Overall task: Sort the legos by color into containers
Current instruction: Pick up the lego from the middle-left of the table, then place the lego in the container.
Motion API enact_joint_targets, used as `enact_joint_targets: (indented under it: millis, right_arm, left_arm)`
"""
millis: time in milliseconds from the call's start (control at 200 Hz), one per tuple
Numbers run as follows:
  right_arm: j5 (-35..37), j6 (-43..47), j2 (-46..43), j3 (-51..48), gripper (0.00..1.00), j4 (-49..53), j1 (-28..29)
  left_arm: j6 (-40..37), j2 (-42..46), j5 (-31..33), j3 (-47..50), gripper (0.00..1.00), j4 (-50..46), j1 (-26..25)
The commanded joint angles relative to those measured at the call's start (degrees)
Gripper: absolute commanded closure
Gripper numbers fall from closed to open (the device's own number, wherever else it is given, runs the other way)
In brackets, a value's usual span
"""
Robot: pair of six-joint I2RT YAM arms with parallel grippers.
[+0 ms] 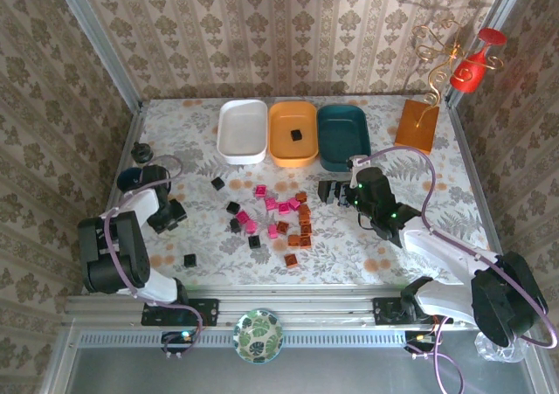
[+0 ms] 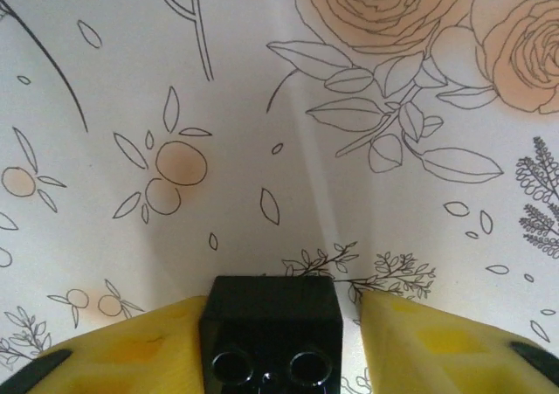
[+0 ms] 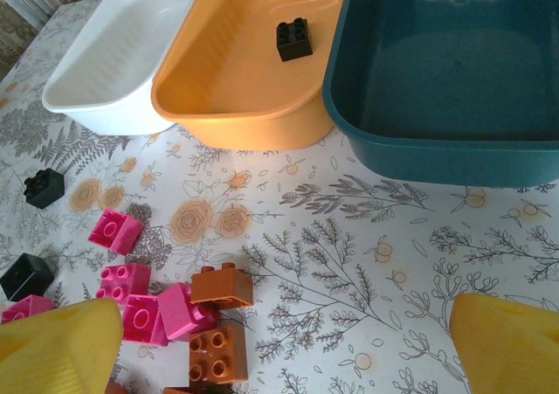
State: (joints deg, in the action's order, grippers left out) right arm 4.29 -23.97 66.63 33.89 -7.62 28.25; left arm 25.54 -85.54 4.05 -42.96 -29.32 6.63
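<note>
The left tool [image 2: 271, 359] is closing around a small black plastic block [image 2: 269, 320] over the floral counter [image 2: 262, 106]; the right tool [image 3: 288, 359] gapes empty. Another black block [image 3: 294, 38] lies in the shallow orange plastic tray [image 3: 218, 97]. The white tray [image 3: 105, 62] and teal tray [image 3: 437, 132] sit bare, and loose pink, brown and black legos [image 1: 279, 219] remain, so sorting has barely begun.

No text — nothing legible anywhere.

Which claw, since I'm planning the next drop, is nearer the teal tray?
Right. The right claw hangs just in front of the teal tray; the left claw, closing around a black lego, is far left, beyond the loose legos.
</note>
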Motion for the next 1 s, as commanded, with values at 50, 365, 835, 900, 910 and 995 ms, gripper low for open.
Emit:
enact_joint_targets:
  millis: [50, 365, 835, 900, 910, 995]
  right_arm:
    - [-0.1, -0.4, -0.9, -0.9, 0.02, -1.7, -0.3]
    - [0.5, 0.0, 0.1, -0.9, 0.02, -2.0, -0.3]
    - [3.7, 4.9, -4.8, -4.0, 0.02, -5.2, -0.2]
    - [6.3, 5.1, -6.2, -4.5, 0.01, -4.6, -0.2]
    - [6.7, 5.2, -6.4, -4.6, 0.01, -4.5, -0.2]
    - [9.7, 5.2, -7.2, -5.1, 0.01, -4.2, -0.2]
  left_arm:
    - [-0.3, -1.7, -0.7, -2.0, 0.60, 3.6, -1.4]
    - [1.2, 0.5, 6.1, -11.8, 0.67, 3.8, -19.0]
    - [-8.8, -22.4, 5.2, -47.3, 0.68, 17.0, -43.3]
    - [-10.1, -27.5, 4.3, -53.4, 0.68, 16.2, -44.3]
    - [-10.2, -28.4, 4.1, -54.4, 0.68, 16.1, -44.4]
    - [-11.4, -35.1, 2.9, -62.2, 0.68, 13.9, -44.8]
